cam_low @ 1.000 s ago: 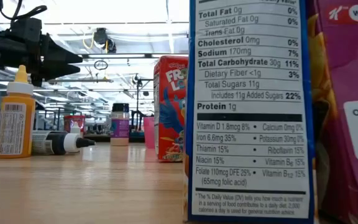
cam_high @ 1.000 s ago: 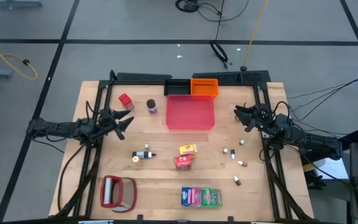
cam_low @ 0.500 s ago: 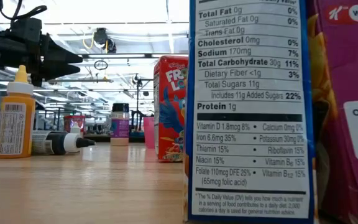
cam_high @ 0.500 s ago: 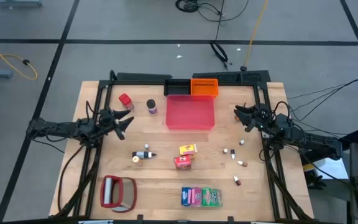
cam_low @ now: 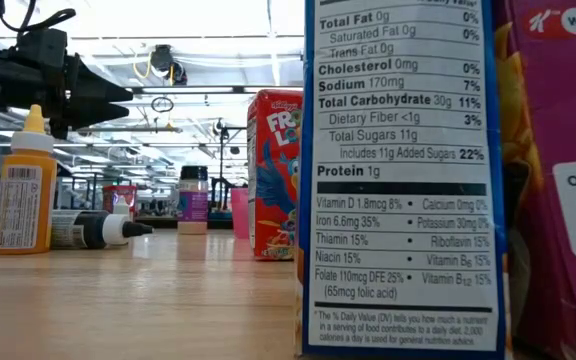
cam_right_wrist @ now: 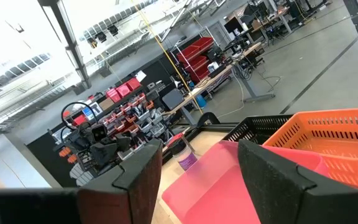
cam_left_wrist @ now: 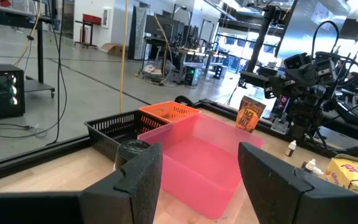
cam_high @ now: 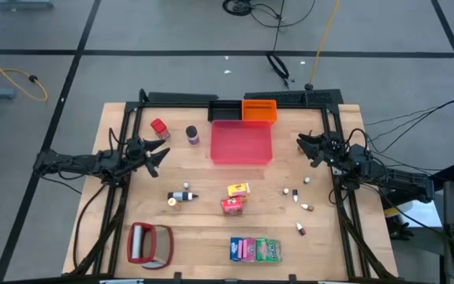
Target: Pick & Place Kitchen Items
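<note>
The kitchen items lie spread over the wooden table. There is a small red container (cam_high: 159,127), a purple jar (cam_high: 191,135), a yellow carton (cam_high: 238,189), a red carton (cam_high: 232,205), two bottles (cam_high: 181,196), tiny bottles (cam_high: 296,197), and pink, green and blue packets (cam_high: 254,249) at the near edge. My left gripper (cam_high: 162,155) hovers level at the table's left side, open, fingers (cam_left_wrist: 135,180) apart with nothing between. My right gripper (cam_high: 301,145) hovers at the right side, also open (cam_right_wrist: 201,180) and empty.
A pink tray (cam_high: 241,142) sits at the far middle, between the two grippers. An orange basket (cam_high: 259,110) and a black basket (cam_high: 223,108) stand behind it. A red-framed silvery flat object (cam_high: 150,243) lies near left. The blue packet (cam_low: 403,170) fills the low view.
</note>
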